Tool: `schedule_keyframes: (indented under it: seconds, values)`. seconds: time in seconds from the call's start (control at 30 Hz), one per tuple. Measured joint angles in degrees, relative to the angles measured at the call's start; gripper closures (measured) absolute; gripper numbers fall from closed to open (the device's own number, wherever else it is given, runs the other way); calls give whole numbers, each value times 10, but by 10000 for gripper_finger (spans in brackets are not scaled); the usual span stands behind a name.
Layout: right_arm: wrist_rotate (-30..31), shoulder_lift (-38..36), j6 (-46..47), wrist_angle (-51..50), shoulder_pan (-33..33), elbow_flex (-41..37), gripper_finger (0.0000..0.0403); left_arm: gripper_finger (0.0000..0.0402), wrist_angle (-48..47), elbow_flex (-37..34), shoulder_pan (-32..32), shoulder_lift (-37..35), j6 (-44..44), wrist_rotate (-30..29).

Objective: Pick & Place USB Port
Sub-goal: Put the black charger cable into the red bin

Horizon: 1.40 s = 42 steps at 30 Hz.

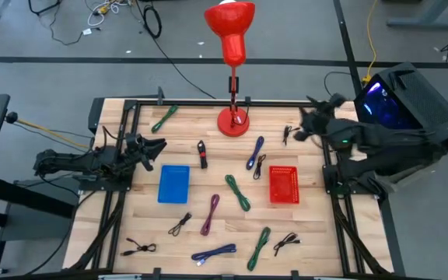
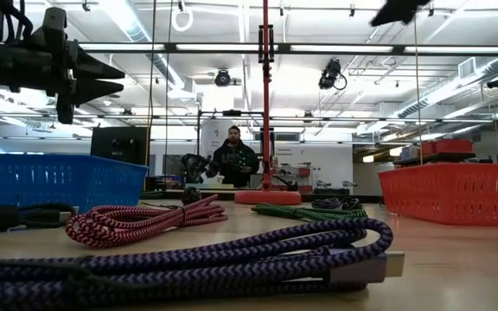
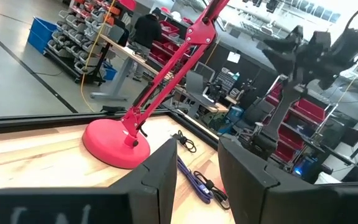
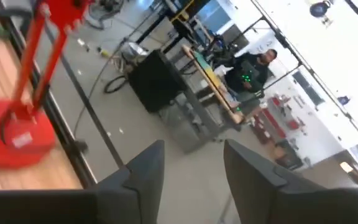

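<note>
**Cables still out on table, both grippers empty**

Most of the job looks left to do. In the high view about a dozen cables lie loose on the wood, e.g. a purple cable (image 1: pixel 254 152) just left of the red basket (image 1: pixel 284 185) and a green cable (image 1: pixel 237 192) between it and the blue basket (image 1: pixel 173 184). Neither basket clearly shows a cable inside, though I can't rule one out.

Left gripper (image 1: pixel 155 149) hangs at the table's left edge, fingers apart, holding nothing. Right gripper (image 1: pixel 306 124) is raised over the far right corner, fingers spread, nothing between them.

The low view shows what the top-down one hides: a braided purple cable's plug end (image 2: pixel 379 264) near the front edge and basket wall height. Wrist views confirm the empty gaps between fingers; the left wrist one also catches the red lamp base (image 3: pixel 114 143).
</note>
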Motion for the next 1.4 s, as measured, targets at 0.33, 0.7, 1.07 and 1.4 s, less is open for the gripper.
schedule_keyframes:
  seconds: [0.33, 0.7, 1.07, 1.4]
  values:
    - [-287, 34, 220, -114, -224, -89, 259, 280, -10, 0, 0, 0, -14, 25]
    - [-532, 21, 271, 17, -414, -244, 220, 280, -13, 1, 0, 0, -14, 28]
    - [-592, 28, 358, 50, -411, -283, 177, 280, -14, 1, 0, 0, -14, 28]
    - [-638, 39, 424, 108, -408, -357, 176, 280, -16, 0, 0, 0, -9, 28]
